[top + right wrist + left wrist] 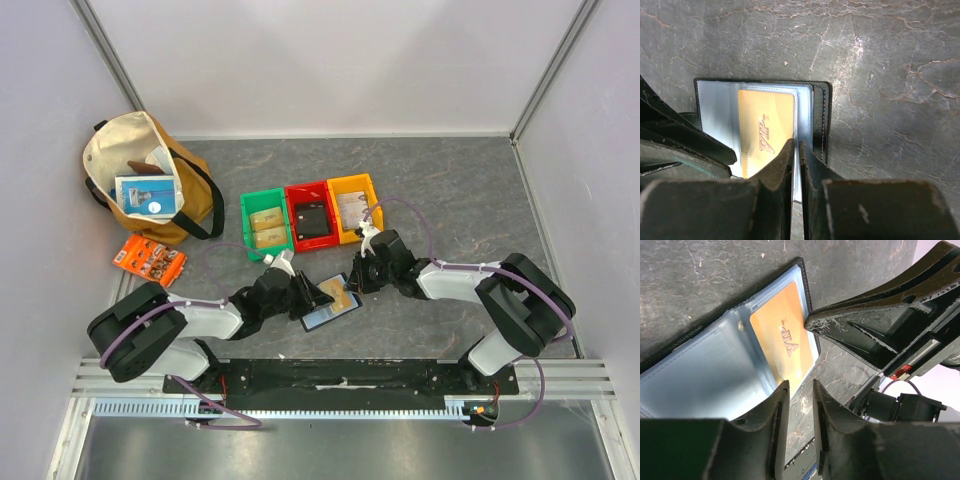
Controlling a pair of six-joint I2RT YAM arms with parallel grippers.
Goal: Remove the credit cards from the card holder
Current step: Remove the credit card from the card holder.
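The card holder (pixel 326 310) lies open on the grey table between the two arms, its grey-blue inner panels facing up. An orange VIP card (pixel 345 298) sits in a clear sleeve on its right panel. In the right wrist view my right gripper (pixel 796 144) is shut on the sleeve's thin edge, beside the card (pixel 765 130) and inside the black rim (pixel 821 115). My left gripper (pixel 800 385) stands at the holder's (pixel 705 375) near edge with a narrow gap, and only table shows between its fingers. The card (pixel 785 335) lies just beyond it.
Green (pixel 267 225), red (pixel 311 215) and yellow (pixel 355 205) bins stand in a row behind the holder. The red one holds a flat black item. A tan tote bag (pixel 150 180) and an orange packet (pixel 150 260) sit at the left. The walls close in on three sides.
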